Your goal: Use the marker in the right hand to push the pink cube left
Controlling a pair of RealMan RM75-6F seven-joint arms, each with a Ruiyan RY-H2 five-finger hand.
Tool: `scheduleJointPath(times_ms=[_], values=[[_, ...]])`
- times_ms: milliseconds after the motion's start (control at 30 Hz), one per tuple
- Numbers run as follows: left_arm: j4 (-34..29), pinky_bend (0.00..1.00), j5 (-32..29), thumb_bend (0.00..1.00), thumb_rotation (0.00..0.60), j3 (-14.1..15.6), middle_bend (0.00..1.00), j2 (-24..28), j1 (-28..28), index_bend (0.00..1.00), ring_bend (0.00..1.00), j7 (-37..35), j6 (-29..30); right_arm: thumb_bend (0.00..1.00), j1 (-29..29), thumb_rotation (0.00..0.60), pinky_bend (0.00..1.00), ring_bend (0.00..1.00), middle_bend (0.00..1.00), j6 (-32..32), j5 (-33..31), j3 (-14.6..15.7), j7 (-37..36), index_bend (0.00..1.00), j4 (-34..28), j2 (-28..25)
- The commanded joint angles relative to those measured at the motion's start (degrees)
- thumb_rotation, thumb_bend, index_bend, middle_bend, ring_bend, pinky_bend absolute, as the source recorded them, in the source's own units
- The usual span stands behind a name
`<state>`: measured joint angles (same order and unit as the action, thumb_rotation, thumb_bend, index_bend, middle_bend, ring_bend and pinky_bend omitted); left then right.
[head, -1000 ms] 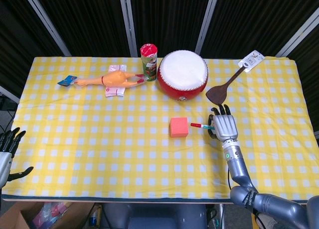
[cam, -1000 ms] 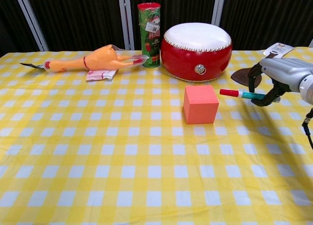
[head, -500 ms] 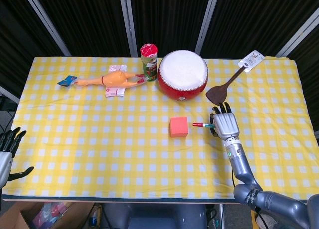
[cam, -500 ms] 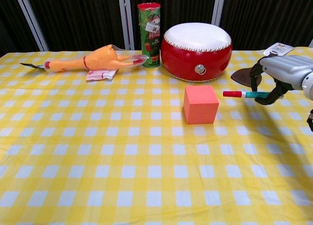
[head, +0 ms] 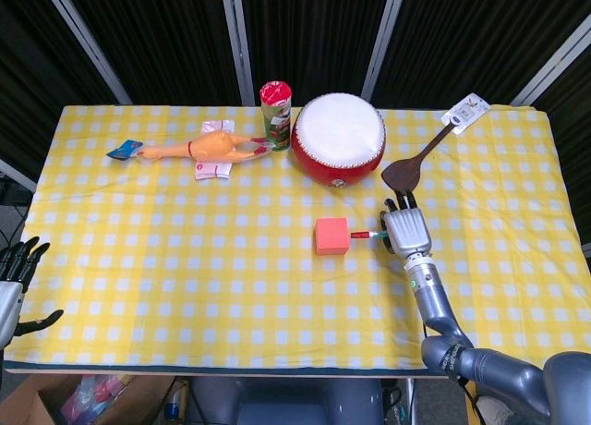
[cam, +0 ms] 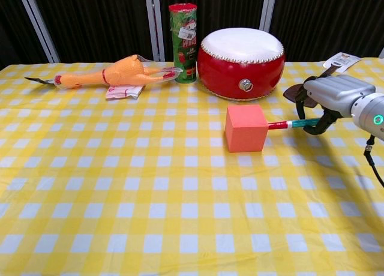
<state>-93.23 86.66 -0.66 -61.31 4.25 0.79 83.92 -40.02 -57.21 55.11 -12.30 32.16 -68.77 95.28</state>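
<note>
Right hand (cam: 329, 95) silver with black fingers; grey forearm (head: 430, 300), green light.

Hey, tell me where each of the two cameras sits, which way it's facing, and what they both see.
Head view: high above the near table edge, looking steeply down on the whole table; shows the right robot hand with its forearm, and the left robot hand at the left edge.
Chest view: low at the near edge, looking obliquely down across the table toward the drum; only the right robot hand shows.
Shared: the marker tip at the cube, the drum, can and toy chicken.
</note>
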Motion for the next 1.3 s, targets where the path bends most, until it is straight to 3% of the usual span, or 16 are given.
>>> scheduleJointPath(times_ms=[33,633,1300], values=[[0.0,0.0,0.1,0.0,0.6,0.0,0.0,0.1,0.1,0.0,0.0,-0.1,-0.1,0.47,-0.3,0.6,0.04,0.01,0.25,0.2,-0.4,-0.1,0.3,0.63,0.8,0.8],[-0.3,0.0,0.2,0.0,0.6,0.3,0.0,0.3,0.2,0.0,0.0,-0.3,-0.4,0.49,-2.5,0.6,0.04,0.01,0.25,-1.6,-0.5,-0.6,4.2,0.63,-2.9,4.5],[-0.5,0.0,0.2,0.0,0.6,0.3,0.0,0.3,0.2,0.0,0.0,-0.1,-0.4,0.49,-1.6,0.6,0.04,0.02,0.25,-3.7,-3.9,-0.9,7.5,0.63,-3.2,4.1]])
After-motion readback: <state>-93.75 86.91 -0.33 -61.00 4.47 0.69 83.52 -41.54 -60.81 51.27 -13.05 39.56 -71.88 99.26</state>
